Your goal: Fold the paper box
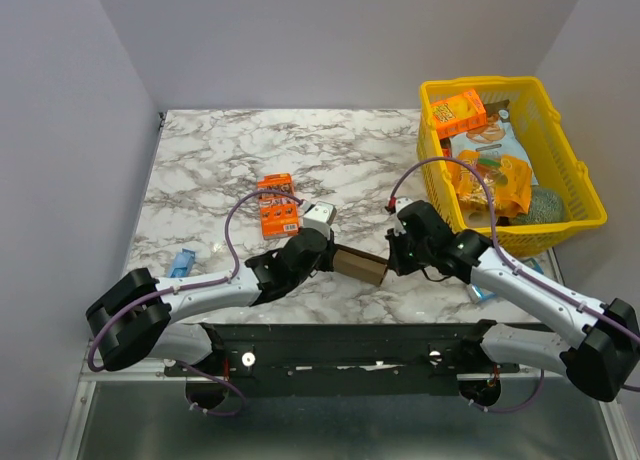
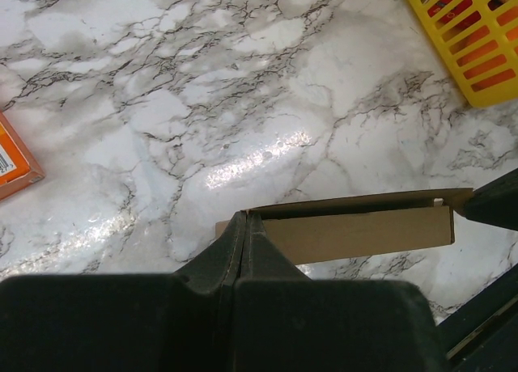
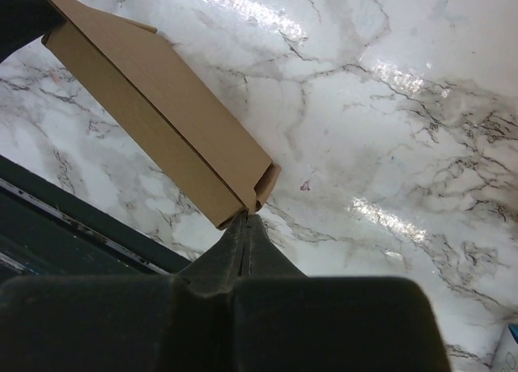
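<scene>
Paper box [image 1: 360, 266]: plain brown cardboard, folded into a long flat sleeve. It is located just toward 6 o'clock of the table's centre and is spanned between the two grippers. Whether it rests on the surface cannot be told. Remaining entries are listed by size.

1. Walls [image 1: 330, 40]: plain pale grey; the table is closed in at 9, 12 and 3 o'clock.
2. Table [image 1: 230, 150]: glossy white marble pattern with grey veins. Lamp glare is seen on it in both wrist views.
3. Mounting plate [image 1: 340, 345]: black, laid along the 6 o'clock edge; both arm bases are carried on it.
4. Basket [image 1: 585, 195]: yellow slotted plastic, set at 2 o'clock and filled with snack packets.
5. Left gripper [image 1: 328, 256]: fingers pressed together on the box's 9 o'clock end, with thin cardboard pinched at the tips.
6. Right gripper [image 1: 392, 262]: fingers likewise closed tight, with the 3 o'clock end edge nipped.
7. Snack box [image 1: 278, 205]: orange, printed, laid flat at 9 o'clock of centre, apart from the paper box.
8. White piece [image 1: 318, 216]: small, just beside the snack box at its 3 o'clock; it is the left gripper's camera housing.
9. Blue packet [image 1: 180, 263]: small, at the 8 o'clock edge.
</scene>
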Available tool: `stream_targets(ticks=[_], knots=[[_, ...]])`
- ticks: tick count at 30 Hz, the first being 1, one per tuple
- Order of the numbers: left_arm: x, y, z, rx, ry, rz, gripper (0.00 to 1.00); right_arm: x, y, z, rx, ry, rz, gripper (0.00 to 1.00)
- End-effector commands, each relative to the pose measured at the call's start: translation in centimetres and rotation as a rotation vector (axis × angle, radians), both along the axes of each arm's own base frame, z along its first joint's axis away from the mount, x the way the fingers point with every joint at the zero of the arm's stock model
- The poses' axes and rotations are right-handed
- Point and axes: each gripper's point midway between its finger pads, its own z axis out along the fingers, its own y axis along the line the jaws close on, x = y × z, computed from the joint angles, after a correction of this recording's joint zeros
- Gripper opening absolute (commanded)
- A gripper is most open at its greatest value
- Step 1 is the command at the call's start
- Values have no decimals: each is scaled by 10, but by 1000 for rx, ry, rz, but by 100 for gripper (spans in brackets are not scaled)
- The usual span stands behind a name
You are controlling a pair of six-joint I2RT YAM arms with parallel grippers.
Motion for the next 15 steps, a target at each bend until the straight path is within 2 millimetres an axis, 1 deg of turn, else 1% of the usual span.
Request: stream_targets(ticks=[1,2,7,15], knots=[[-30,44,-70,268,160,8,0,1,12,-1,89,30,-35,1],[-30,46,-72,277,160,17,0,3,13,-1,97,28,-44,1],[-30,43,-71,276,159,25,0,5,18,-5,127,64,-89,1],[-31,40,-72,284,159,19,0,11,22,1,168,68,-122,0]])
